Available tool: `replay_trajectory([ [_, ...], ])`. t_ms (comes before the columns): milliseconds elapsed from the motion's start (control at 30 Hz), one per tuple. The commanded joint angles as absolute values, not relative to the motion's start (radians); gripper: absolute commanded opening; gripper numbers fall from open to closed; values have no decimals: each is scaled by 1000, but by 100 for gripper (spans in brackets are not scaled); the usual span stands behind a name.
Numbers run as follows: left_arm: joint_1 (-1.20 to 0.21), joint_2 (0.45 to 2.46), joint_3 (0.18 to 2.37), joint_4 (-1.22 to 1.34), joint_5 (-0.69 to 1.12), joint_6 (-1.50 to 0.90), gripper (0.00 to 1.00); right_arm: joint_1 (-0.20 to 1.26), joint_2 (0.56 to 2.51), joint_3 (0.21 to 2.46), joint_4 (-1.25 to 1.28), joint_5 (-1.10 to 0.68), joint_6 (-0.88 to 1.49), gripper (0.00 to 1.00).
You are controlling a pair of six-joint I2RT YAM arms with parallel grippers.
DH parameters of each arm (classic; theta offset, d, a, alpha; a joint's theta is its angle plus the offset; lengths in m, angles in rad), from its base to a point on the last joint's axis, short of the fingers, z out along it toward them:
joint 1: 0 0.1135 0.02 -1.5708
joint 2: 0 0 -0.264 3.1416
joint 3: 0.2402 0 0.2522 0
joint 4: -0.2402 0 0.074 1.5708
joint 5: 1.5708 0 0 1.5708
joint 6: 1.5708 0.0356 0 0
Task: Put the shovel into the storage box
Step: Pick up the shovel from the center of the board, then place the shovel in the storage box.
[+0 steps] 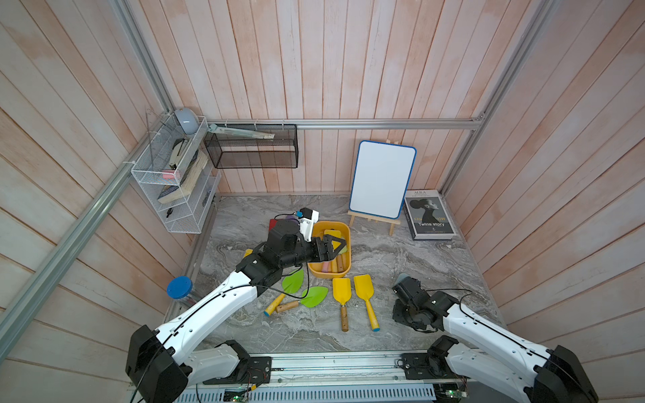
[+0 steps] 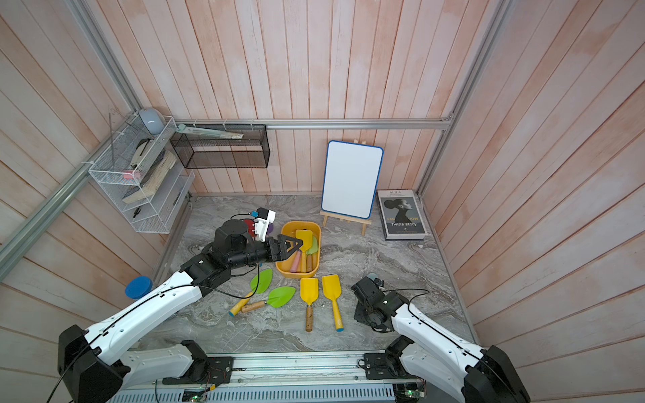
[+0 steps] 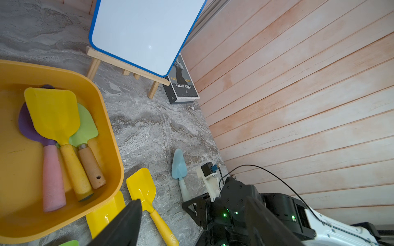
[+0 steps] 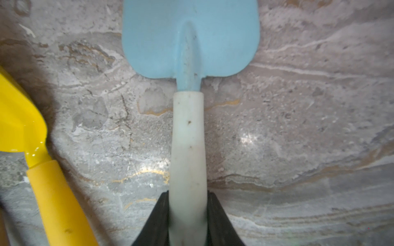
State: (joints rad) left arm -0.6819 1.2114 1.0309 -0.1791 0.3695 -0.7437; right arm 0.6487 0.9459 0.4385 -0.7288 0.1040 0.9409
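Indoors: marble tabletop (image 1: 401, 258), plank walls (image 1: 314, 69); left fingers (image 3: 125, 223) spread, right fingers (image 4: 157, 223) pinching blue shovel (image 4: 188, 127).

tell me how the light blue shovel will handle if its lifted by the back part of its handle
Probably stiff: the blue shovel looks like a rigid blade on a solid handle. Likely nose-heavy, since the right gripper has its jaws on the handle well back from the blade, so the blade may droop. The smooth round handle could twist in the grip.
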Motion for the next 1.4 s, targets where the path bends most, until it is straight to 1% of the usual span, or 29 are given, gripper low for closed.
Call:
replay_trajectory([
  [0,-693,1240,1030,-177,357,-761,81,655,940,451,-698,85,912,0],
  [200,-721,1328,1069,-203,380,-767,80,673,902,570,-644,34,801,0],
  [333,-733,1366,1080,-198,387,-775,76,678,876,650,-574,-48,725,0],
  [400,-732,1376,1079,-196,386,-779,75,678,886,683,-546,-87,692,0],
  [567,-733,1395,1092,-196,385,-784,67,681,977,757,-510,-152,627,0],
  [633,-732,1408,1104,-196,387,-784,64,688,1024,786,-501,-163,612,0],
  [767,-733,1434,1121,-200,384,-776,61,712,1086,825,-472,-174,603,0],
  [900,-733,1467,1147,-239,343,-753,57,738,1121,854,-454,-176,602,0],
  [1067,-733,1486,1159,-267,275,-737,55,759,1138,867,-444,-178,611,0],
  [1367,-732,1517,1183,-302,208,-722,53,773,1139,875,-448,-174,615,0],
])
